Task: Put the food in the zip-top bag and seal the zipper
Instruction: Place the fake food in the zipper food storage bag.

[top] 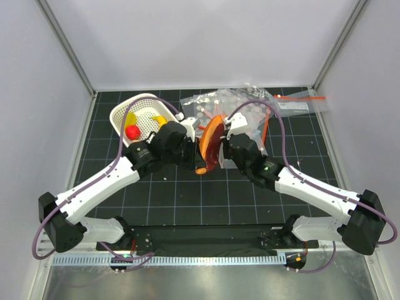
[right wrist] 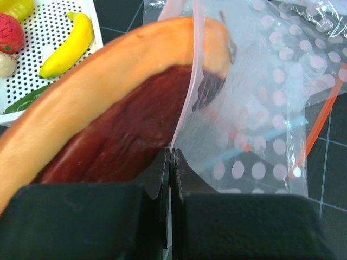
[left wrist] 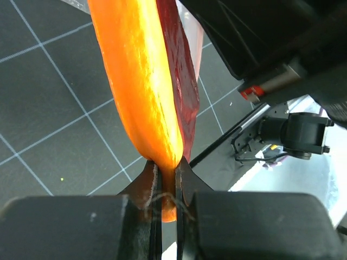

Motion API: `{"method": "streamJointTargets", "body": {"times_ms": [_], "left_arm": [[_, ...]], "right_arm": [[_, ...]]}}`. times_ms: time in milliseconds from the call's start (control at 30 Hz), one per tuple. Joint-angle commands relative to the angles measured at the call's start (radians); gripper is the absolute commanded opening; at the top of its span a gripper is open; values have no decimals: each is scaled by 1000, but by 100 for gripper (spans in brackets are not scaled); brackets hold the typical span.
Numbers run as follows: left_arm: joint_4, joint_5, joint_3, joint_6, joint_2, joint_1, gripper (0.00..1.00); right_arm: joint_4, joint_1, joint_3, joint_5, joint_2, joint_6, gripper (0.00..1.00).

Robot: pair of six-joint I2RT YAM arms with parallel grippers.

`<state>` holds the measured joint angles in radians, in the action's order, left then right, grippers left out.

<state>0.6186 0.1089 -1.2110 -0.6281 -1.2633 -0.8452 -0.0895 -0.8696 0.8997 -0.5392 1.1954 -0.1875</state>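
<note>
Right wrist view: my right gripper [right wrist: 169,156] pinches the mouth of the zip-top bag [right wrist: 260,103] open so my left gripper [left wrist: 167,169], clamped on the hot dog [left wrist: 138,81], can feed it in.

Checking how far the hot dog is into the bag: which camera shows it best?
Right wrist: the tip of the hot dog sits past the pink edge of the bag. Left wrist shows only its other end in the left claw; top view shows it small.
</note>
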Motion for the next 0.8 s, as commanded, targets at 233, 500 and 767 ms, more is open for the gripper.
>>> {"method": "streamJointTargets", "body": {"times_ms": [233, 500, 767], "left_arm": [[0, 210, -149, -12, -142, 129, 0], [144, 169, -332, 25, -275, 133, 0], [87, 130, -366, -27, -340, 149, 0]], "right_arm": [[140, -11, -27, 56, -39, 37, 1], [139, -17, -18, 113, -25, 45, 1], [148, -20, -44, 108, -75, -68, 1]]}}
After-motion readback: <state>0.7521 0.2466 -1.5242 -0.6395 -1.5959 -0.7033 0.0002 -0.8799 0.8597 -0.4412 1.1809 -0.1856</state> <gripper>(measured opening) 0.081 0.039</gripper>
